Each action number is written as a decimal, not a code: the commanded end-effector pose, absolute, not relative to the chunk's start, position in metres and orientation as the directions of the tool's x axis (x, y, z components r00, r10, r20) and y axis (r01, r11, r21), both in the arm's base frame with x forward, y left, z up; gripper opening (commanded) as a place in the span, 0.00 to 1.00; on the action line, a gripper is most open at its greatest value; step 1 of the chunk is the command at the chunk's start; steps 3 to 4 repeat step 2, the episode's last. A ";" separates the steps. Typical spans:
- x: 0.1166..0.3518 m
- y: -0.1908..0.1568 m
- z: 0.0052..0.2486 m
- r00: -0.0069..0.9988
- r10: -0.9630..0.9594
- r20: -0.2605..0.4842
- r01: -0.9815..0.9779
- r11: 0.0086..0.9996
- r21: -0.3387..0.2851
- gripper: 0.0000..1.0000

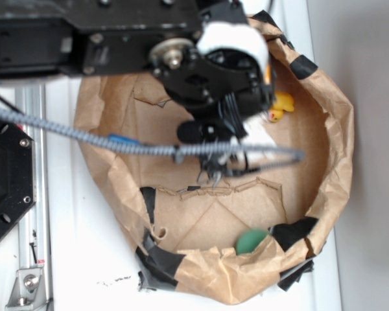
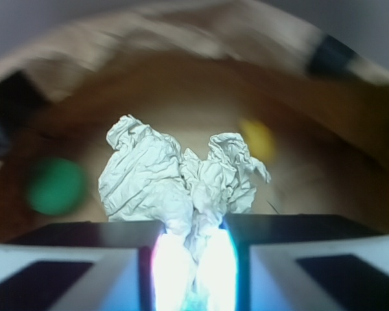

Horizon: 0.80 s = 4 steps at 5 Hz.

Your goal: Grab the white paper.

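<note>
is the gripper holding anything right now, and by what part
Yes: the gripper is shut on the white paper, pinching its narrow lower end while the crumpled bulk sticks out beyond the fingers.

Looking like robot lab: white bench point(image 1: 84, 259), metal rail point(image 1: 34, 194) at left, taped kraft-paper bin point(image 1: 330, 129) sitting center.

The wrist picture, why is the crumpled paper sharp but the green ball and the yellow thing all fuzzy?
In the wrist view, the white paper is in focus, pinched in the gripper, with bright glare there. The green ball and yellow toy look blurred. In the exterior view, everything looks slightly soft.
</note>
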<state>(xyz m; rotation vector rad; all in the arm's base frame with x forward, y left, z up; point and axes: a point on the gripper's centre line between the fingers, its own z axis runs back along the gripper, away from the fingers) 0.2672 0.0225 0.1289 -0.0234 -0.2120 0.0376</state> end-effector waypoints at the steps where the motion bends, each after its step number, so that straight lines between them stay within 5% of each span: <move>1: 0.259 -0.001 0.170 0.941 0.307 0.145 -0.314 0.949 0.026 0.00; 4: 0.255 -0.006 0.168 0.950 0.267 0.162 -0.273 0.962 0.017 0.00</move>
